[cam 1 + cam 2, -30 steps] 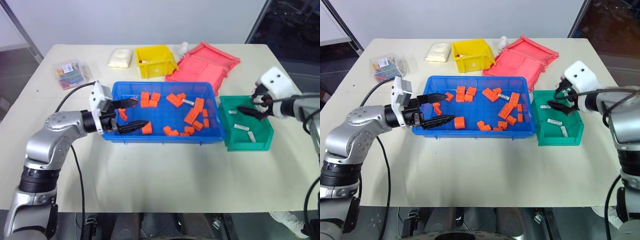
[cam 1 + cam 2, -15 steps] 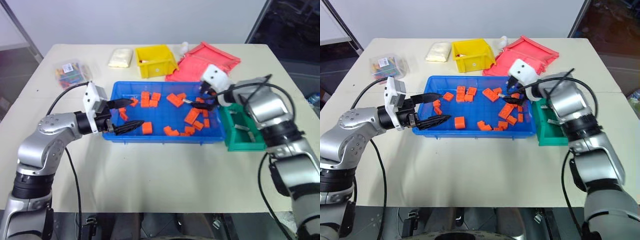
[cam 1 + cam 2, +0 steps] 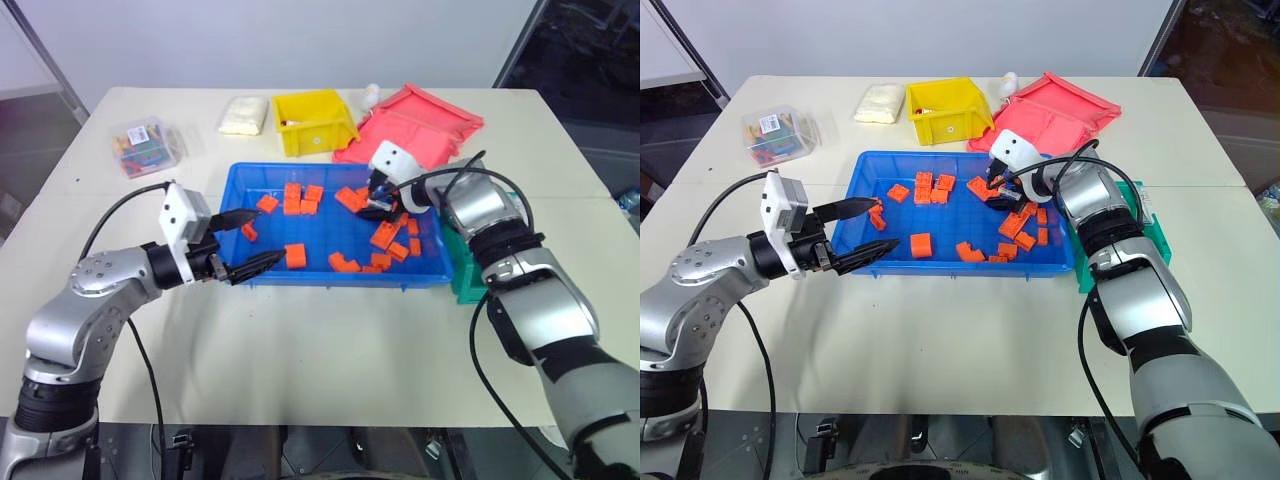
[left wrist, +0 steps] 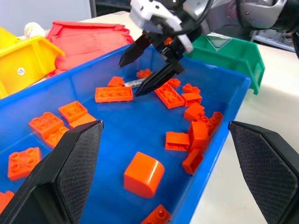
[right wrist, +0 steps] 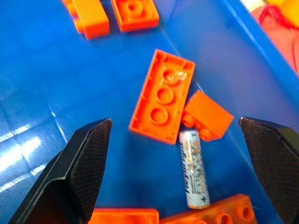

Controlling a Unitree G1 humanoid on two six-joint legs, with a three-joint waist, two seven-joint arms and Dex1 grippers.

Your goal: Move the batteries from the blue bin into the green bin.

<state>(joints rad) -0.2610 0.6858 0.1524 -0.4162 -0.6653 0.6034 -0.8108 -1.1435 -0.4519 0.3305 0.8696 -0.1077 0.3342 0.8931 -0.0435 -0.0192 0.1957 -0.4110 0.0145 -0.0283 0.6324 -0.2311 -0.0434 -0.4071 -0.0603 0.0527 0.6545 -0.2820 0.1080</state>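
At the left, the left gripper [image 3: 243, 242] is held with its fingers spread apart and nothing between them, hovering at the near left corner of the blue bin [image 3: 300, 276]. Inside that bin, orange blocks [image 3: 294, 256] are scattered across the floor, mostly toward the far and right parts. Toward the far right of the bin, the right gripper [image 4: 150, 65] is lowered among the blocks, its fingers released wide and carrying nothing. One battery [image 5: 195, 168] is seen on the blue floor just beside a long orange block [image 5: 161, 97], lying between the open fingers but not yet grasped. At the right, touching the blue bin's right wall, the green bin [image 4: 229, 52] is largely hidden behind the right arm, so its contents cannot be judged with confidence. The transfer is therefore judged unfinished: at least this one battery is left to be picked and carried to the right.
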